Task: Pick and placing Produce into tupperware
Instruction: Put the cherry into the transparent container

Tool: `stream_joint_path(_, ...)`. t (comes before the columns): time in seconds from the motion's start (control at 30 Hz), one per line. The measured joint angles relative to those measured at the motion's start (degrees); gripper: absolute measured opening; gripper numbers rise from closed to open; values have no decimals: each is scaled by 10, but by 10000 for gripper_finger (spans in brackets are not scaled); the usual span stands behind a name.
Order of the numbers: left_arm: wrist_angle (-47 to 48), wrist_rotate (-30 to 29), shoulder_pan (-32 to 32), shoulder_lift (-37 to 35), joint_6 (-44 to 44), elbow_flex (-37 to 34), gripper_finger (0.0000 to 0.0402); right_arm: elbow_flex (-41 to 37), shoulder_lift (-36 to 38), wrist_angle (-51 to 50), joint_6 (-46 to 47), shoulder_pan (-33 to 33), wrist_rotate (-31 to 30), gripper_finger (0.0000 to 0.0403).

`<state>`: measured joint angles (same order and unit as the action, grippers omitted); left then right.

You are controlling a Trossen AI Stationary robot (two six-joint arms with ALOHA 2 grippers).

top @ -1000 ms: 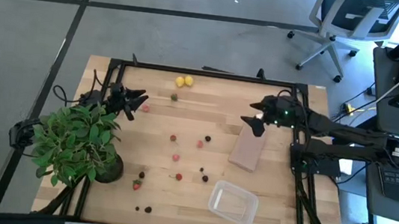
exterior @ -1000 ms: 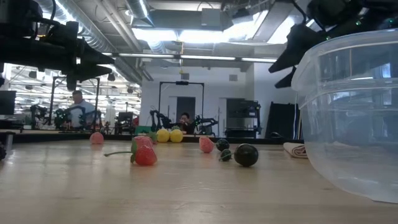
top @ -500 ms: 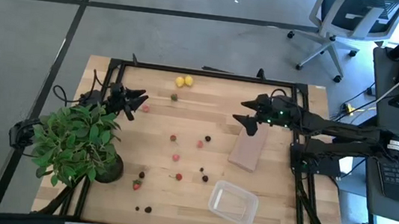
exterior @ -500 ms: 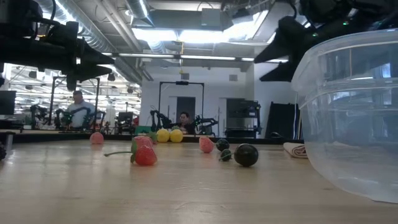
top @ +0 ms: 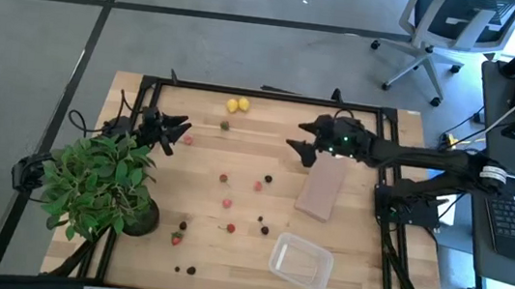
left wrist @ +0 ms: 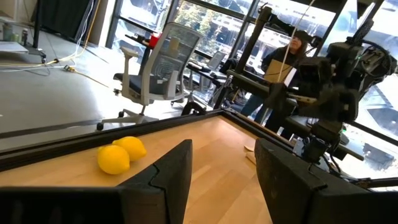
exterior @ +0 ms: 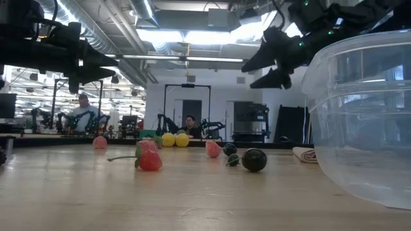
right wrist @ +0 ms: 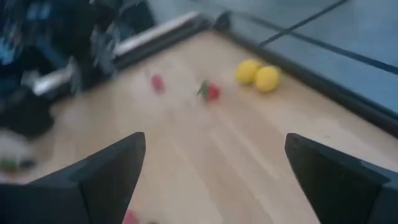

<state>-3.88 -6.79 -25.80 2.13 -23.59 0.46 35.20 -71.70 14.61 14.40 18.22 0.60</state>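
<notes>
The right gripper (top: 299, 141), jaws spread wide and empty, hovers at three o'clock from the lemons (top: 238, 105); the left gripper (top: 177, 132) waits half-open and empty.

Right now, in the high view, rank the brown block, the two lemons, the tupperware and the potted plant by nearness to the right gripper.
From the right gripper:
1. Brown block, just beside it, toward the table's front.
2. Two lemons, at the back edge.
3. Tupperware, front right.
4. Potted plant, far left.
</notes>
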Motion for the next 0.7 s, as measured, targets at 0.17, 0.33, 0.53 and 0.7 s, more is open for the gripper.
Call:
stream_joint_path(0.17,0,0,0,0,0,0,165,0,-50,1,-101,-19,27,387)
stream_joint_path(0.33,0,0,0,0,0,0,165,0,-105,13,-102,-40,59,387)
stream_joint_path(0.53,1,0,0,0,1,0,165,8,-176,44,-121,-77,67,387)
stream_joint_path(0.7,3,0,0,0,2,0,165,49,-244,42,-163,-102,67,387)
